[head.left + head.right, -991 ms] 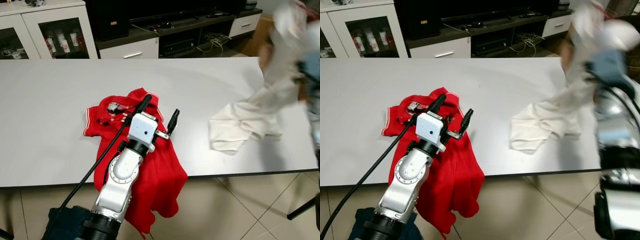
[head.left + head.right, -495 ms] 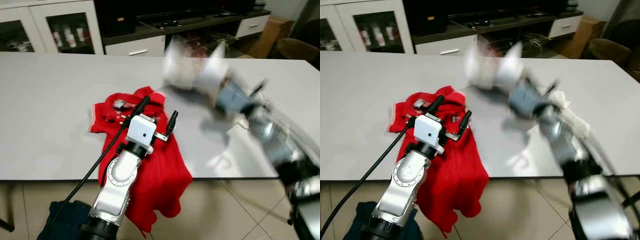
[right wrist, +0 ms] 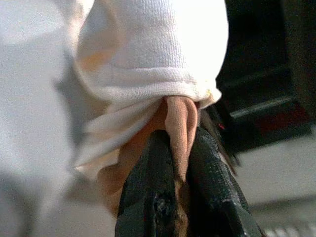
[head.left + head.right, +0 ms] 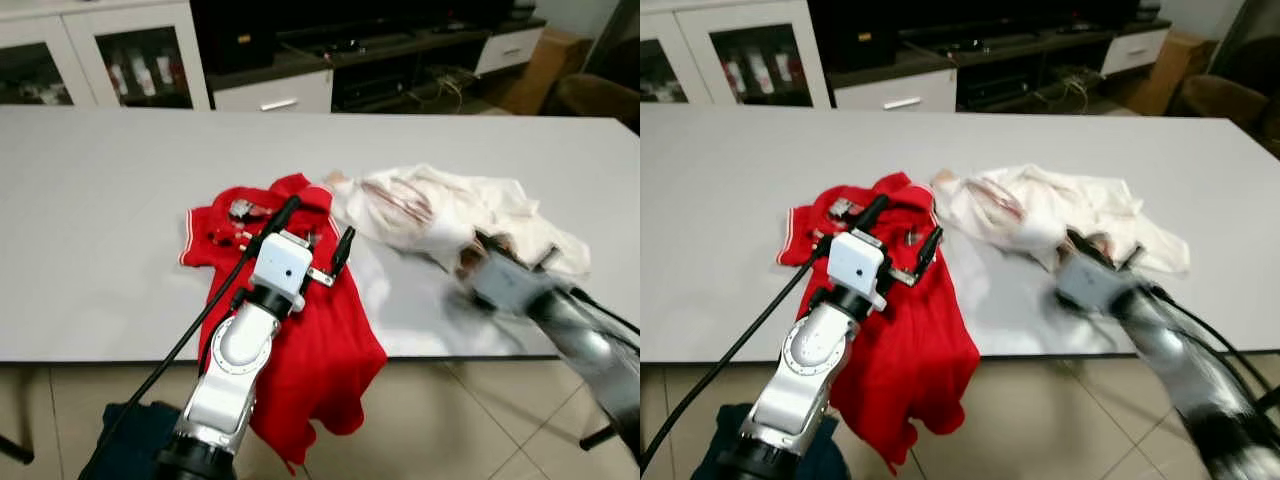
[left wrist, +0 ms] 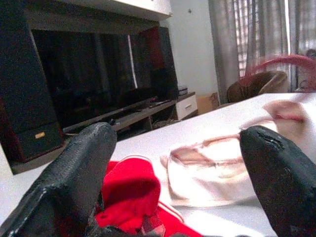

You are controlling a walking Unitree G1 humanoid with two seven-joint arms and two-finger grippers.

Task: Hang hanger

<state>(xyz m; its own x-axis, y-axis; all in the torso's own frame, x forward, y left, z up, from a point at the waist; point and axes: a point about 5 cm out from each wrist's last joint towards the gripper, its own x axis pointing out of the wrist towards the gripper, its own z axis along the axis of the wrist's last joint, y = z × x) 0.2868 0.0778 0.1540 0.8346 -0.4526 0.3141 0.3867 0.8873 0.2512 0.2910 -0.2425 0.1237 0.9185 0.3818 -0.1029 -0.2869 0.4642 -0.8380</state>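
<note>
Mostly, the right arm was a blur at the near edge of the wide white desk [image 4: 100, 200], so its outline was hard to make out. The right pincer [image 3: 178, 148] was clamped tight on a pinkish-tan fold of the crumpled cream-white garment [image 4: 450, 210], which lay spread on the right half of the desk. Whether a hanger sat inside that cloth could not be told; faint reddish curved lines showed through it near its left end.

The left pincer [image 4: 315, 228] hovered with its two black fingers [image 5: 74, 182] spread wide over the crumpled red knit shirt with white-striped trim [image 4: 320, 340]. That shirt lay left of the cream garment, just beside it, and its lower part hung over the near desk edge. Small pale objects rested on its collar area, too small to identify.

Behind the desk stood a white glass-door cabinet [image 4: 120, 60] with bottles inside, their labels unreadable, and a dark low media unit [image 4: 380, 60]. No writing was legible anywhere.
</note>
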